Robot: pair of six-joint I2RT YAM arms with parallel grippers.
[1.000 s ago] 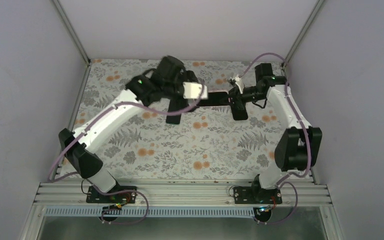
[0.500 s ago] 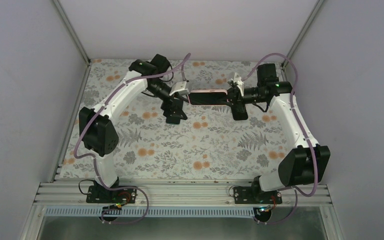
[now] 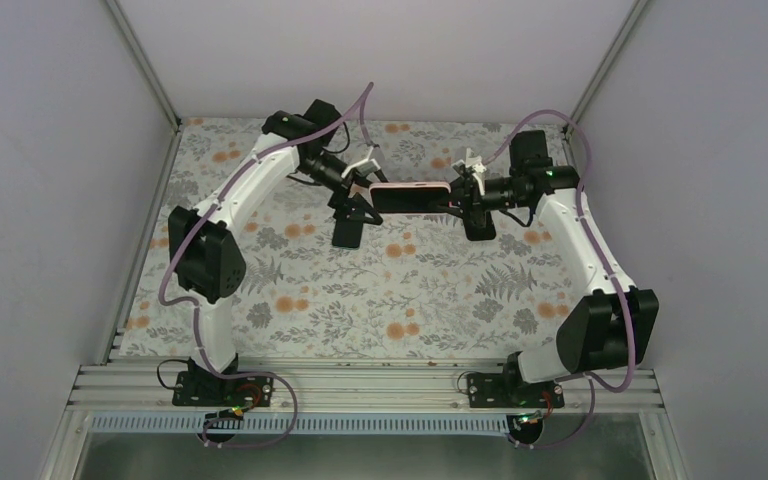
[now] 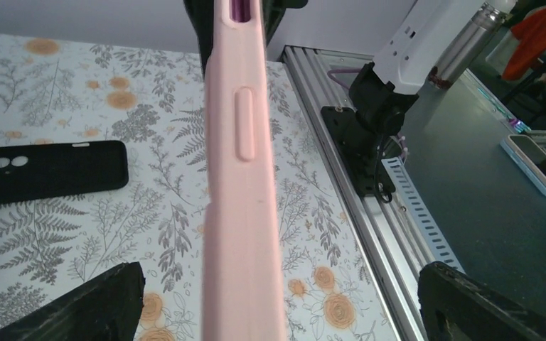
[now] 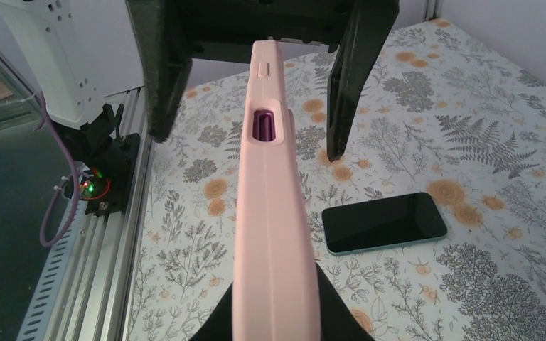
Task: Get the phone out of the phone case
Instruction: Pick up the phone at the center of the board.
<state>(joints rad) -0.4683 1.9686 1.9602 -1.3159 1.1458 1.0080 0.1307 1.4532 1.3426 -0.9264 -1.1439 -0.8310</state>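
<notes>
While up in the air over the worktop (image 3: 410,290), held on its edge: pink case (image 3: 412,197), purple bit of phone (image 5: 263,124) showing through a hole. Pinched at one end by right pincer (image 5: 274,312), squeezed tight on it. Other end between left pincer (image 4: 281,312) fingers, spread wide, not touching. Flat below: black case (image 4: 50,170), other phone (image 5: 384,222).

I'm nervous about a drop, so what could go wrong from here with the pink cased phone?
1. Only the right gripper holds the pink cased phone, by one end, in the air; a tug could slip it loose.
2. The left gripper has its jaws wide open around the other end; closing off centre could twist it.
3. A bare phone and black case lie nearby; a drop might hit them.
</notes>
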